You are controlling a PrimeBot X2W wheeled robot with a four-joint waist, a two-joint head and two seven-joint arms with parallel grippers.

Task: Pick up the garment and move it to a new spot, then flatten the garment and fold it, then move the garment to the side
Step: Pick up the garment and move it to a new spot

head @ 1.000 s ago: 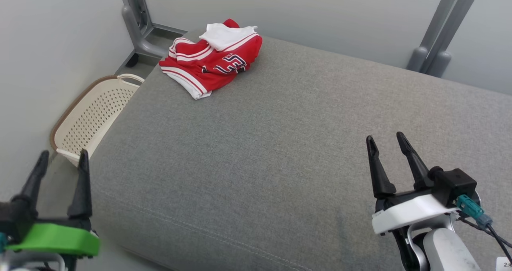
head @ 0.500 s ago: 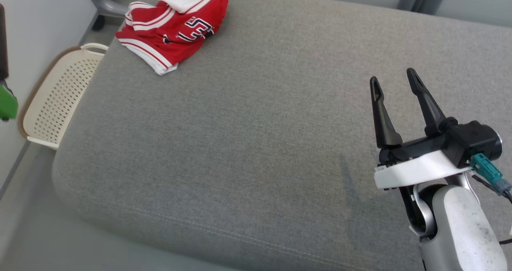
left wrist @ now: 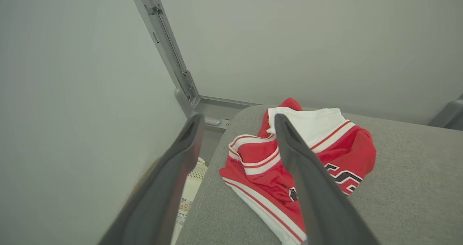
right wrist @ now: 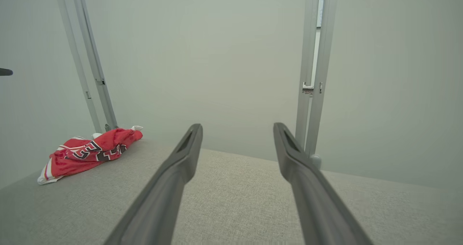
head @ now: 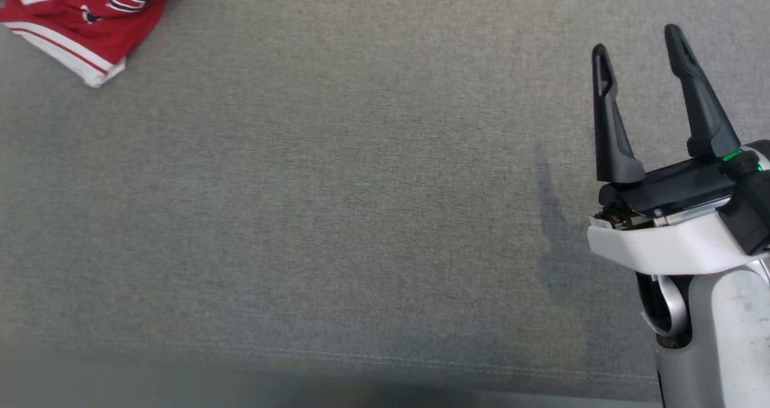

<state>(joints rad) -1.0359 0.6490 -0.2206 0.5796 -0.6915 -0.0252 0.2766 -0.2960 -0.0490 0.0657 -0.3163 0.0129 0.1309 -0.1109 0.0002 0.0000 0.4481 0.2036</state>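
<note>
Both jaws stand spread wide and empty. The left jaws point at the crumpled red basketball jersey (left wrist: pixel 253 158) on the far left corner of the grey upholstered seat (head: pixel 301 215), likely lining up the pickup. The right jaws hover well apart from it.

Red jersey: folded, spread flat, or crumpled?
Crumpled. The red jersey lies in a rumpled heap at a corner of the gray cushion, with white fabric bunched on top and the lettering creased. It is neither flattened nor folded.
</note>
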